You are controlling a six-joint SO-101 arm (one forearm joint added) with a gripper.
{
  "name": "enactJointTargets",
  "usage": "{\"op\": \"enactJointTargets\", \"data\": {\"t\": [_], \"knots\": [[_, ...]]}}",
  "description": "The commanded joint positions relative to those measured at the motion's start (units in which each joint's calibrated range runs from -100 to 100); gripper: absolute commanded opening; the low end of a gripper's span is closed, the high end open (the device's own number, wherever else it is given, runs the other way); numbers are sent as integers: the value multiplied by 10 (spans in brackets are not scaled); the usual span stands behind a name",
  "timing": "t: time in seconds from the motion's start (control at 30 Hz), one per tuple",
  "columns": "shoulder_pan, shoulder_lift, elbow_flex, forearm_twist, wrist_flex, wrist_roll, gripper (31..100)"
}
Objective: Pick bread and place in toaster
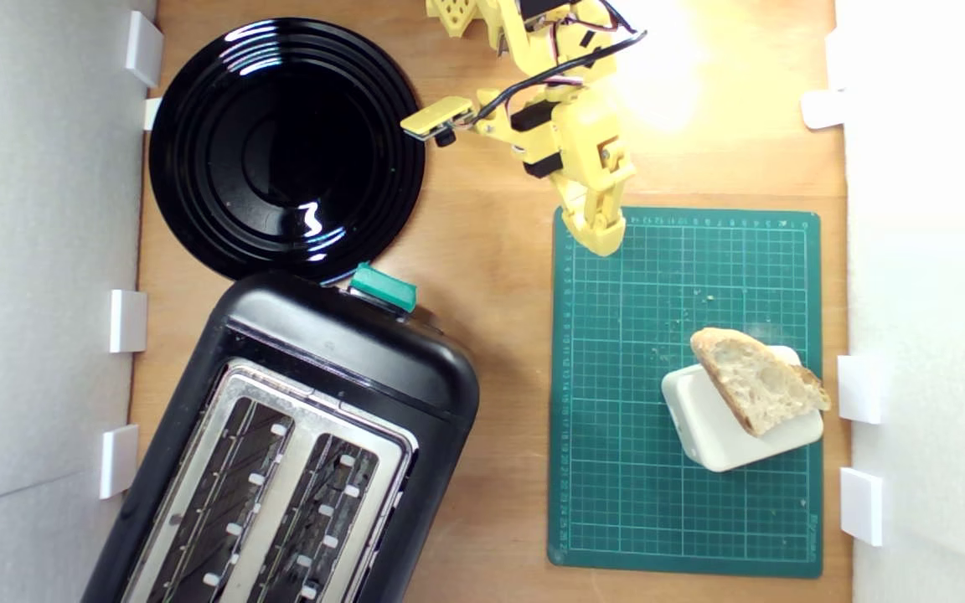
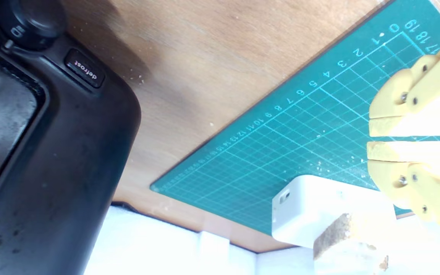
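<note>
The bread (image 1: 757, 381) leaned on a white block (image 1: 713, 423) on the green mat (image 1: 616, 469), its raised crust edge probably offered for an easy pinch. The gripper (image 1: 602, 239) hovered over the mat's far corner, well apart from it, fingers (image 2: 407, 126) nearly pressed together and holding nothing. The toaster (image 1: 348, 352), slots upward, sat across bare wood beside a black plate (image 1: 198, 209); nothing blocked the route.

Sunlit wooden table (image 1: 491, 251), white walls (image 1: 38, 251)
</note>
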State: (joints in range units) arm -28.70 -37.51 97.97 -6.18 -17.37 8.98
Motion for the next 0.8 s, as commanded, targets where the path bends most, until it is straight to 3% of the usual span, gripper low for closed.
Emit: {"op": "enactJointTargets", "data": {"t": [0.0, 0.23, 0.4, 0.77], "knots": [[-8, 2, -12, 41, -20, -3, 478], [-8, 3, -15, 107, -38, -31, 478], [-7, 6, -16, 110, -67, -36, 478], [-2, 178, -130, 110, -94, -36, 478]]}}
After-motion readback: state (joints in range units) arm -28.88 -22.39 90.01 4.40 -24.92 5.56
